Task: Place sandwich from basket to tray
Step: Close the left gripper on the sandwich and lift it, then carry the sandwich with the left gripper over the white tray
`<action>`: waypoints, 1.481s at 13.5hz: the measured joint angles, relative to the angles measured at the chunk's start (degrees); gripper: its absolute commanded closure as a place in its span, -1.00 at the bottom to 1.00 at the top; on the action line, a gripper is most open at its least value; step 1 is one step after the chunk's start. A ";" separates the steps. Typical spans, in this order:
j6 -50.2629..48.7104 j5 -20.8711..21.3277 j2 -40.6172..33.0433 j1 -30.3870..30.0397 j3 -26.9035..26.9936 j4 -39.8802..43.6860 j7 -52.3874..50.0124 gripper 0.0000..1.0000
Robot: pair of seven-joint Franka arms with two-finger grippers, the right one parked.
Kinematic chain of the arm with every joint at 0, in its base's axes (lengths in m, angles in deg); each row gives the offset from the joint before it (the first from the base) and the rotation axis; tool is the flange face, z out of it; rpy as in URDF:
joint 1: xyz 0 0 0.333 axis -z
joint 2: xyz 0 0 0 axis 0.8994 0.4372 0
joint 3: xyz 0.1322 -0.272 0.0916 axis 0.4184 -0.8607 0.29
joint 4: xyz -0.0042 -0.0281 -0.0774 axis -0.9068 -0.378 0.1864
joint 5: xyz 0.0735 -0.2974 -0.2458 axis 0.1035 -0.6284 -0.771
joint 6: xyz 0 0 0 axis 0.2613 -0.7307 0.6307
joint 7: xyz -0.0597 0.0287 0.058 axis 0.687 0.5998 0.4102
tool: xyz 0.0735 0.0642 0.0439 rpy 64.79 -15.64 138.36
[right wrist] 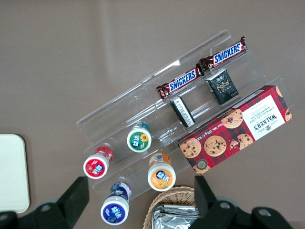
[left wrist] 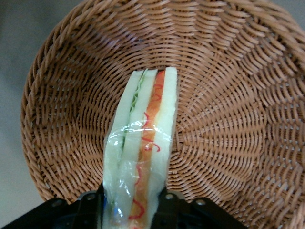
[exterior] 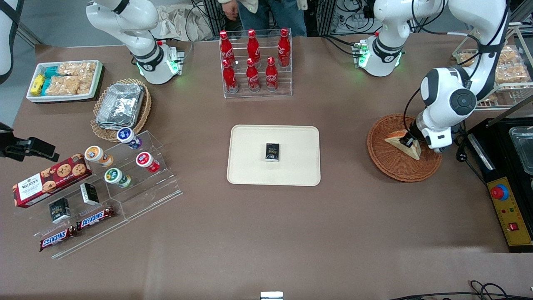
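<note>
Your left arm's gripper (left wrist: 132, 210) was down inside the round, reddish-brown woven wicker basket (exterior: 389, 166), its fingers (left wrist: 164, 210) closed snugly against both faces of the triangular white-bread sandwich (left wrist: 143, 152). The wedge sat in the basket with its red-orange and green filling edge showing, wrapped in glossy clear film that crinkled near the fingers.

You appeared to be at the grasp step, with the carry not yet begun. Next you would need a straight lift clear of the basket's raised rim, then a sideways travel to the flat cream-coloured rectangular tray (exterior: 250, 166) near the middle of the brown tabletop (exterior: 266, 233).

Soft bread will squash and slick film may slip, so moderate pressure seemed wise. A small dark packet (exterior: 272, 151) already lay on the tray; set down beside it.
</note>
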 measured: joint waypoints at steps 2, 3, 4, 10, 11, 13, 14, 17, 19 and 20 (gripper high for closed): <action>-1.68 0.34 -1.87 0.28 -0.66 1.08 1.57 1.00; -4.57 0.34 -3.80 0.58 -1.35 2.46 2.68 1.00; -9.17 0.01 -6.15 1.07 -2.10 4.67 4.42 1.00; -37.01 -7.37 -12.21 6.64 -5.37 29.26 25.29 1.00; -37.42 -7.43 -11.97 7.12 -7.26 30.49 27.81 1.00; -37.32 -8.10 -11.07 7.45 -11.57 31.37 33.05 1.00; -36.84 -8.42 -10.48 7.56 -13.79 31.52 35.17 1.00; -33.10 -8.02 -8.26 7.79 -22.66 31.55 36.76 1.00; -29.04 -5.32 -5.89 7.90 -27.05 29.93 36.51 1.00; -26.63 -3.55 -4.14 7.91 -28.41 28.65 36.44 1.00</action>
